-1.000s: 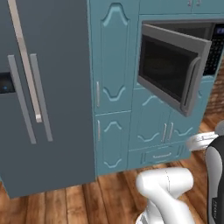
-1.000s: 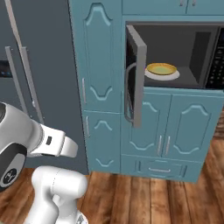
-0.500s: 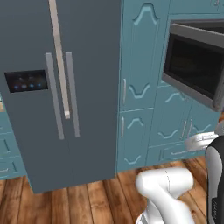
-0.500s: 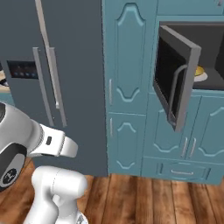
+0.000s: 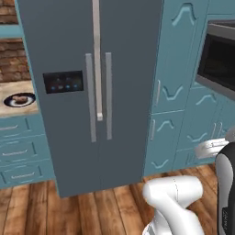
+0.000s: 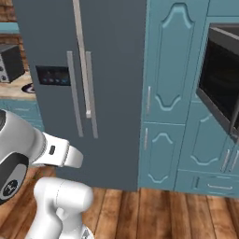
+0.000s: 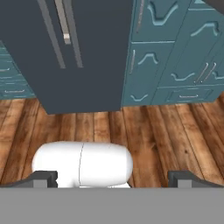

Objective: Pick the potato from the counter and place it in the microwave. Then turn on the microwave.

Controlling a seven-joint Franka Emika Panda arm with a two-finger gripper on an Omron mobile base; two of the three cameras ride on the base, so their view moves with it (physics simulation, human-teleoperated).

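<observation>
Jaws spread wide, nothing between them, pointing down toward the plank wood floor.

Your step in hand, as I judge it, is reaching the potato. In the left base view a small tan-brown rounded lump sits on a dark round plate on the pale stone desk, at far left beyond the tall dark-grey double-door fridge. That lump reads as the potato (too small to be sure).

Bring the base square to that desk before you extend the arm. Approach from above with the jaws wide and centre them on the lump, since a rounded body will likely roll out of an off-centre pinch. Mind the plate rim.

The grey steel-framed microwave with dark glass door stands open at far right, set in teal panelled cabinets, well apart from the potato.

Fridge faces look smooth, with slim brushed-metal bar handles; a small black-and-silver box appliance sits on the desk.
</observation>
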